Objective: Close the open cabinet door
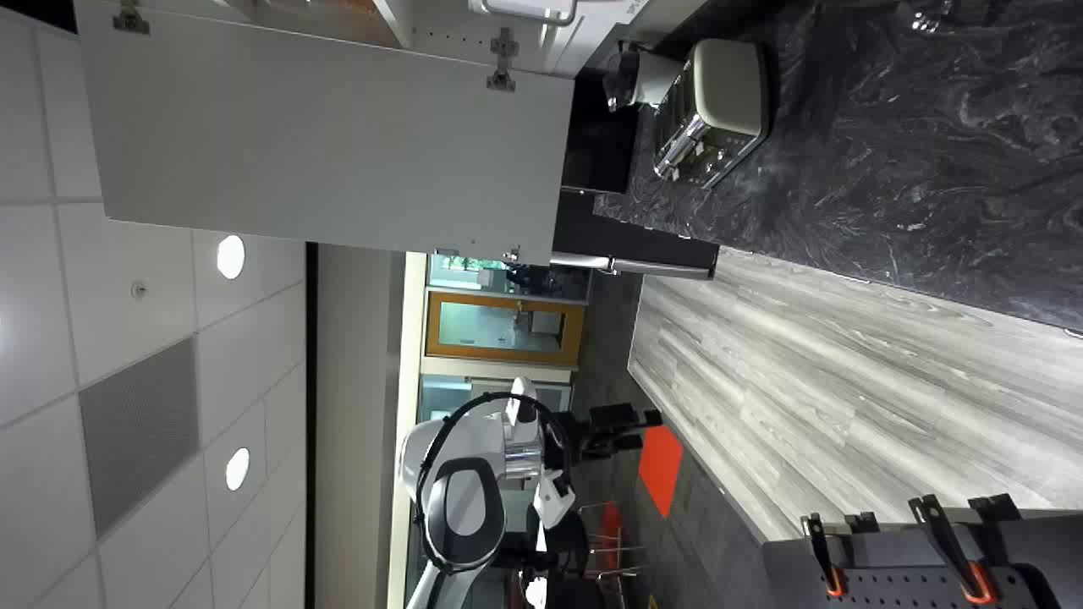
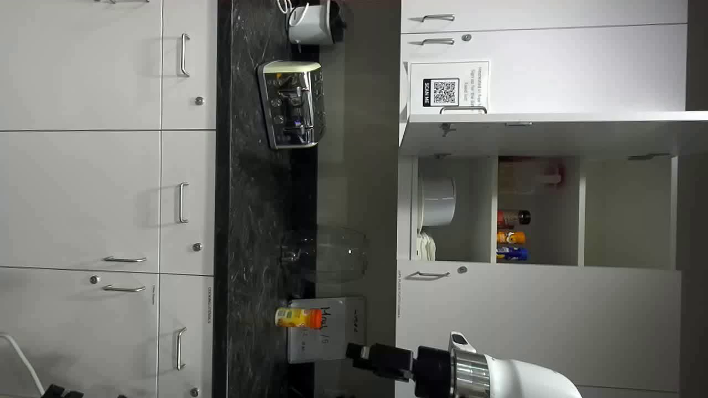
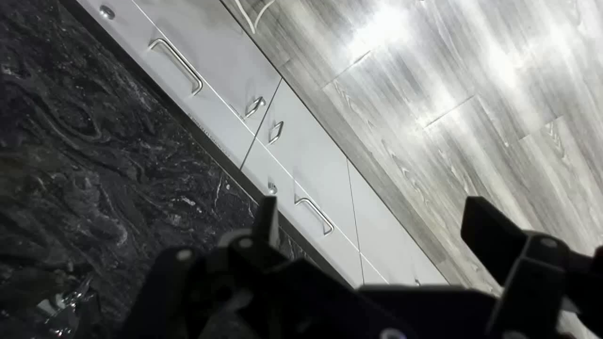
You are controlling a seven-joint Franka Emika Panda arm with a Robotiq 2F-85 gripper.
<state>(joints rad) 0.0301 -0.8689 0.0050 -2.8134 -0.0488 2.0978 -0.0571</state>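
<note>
Pointing down, the fingers (image 3: 492, 235) hang wide apart.

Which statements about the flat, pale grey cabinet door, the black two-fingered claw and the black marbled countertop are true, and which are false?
1. The cabinet door stands open. True.
2. The claw grips the door. False: the claw is open, away from the door.
3. The boxy metal toaster with pale ends stands on the countertop. True.
4. The yellow, orange-lidded cylindrical container touches the toaster. False: they stand apart on the countertop.
</note>
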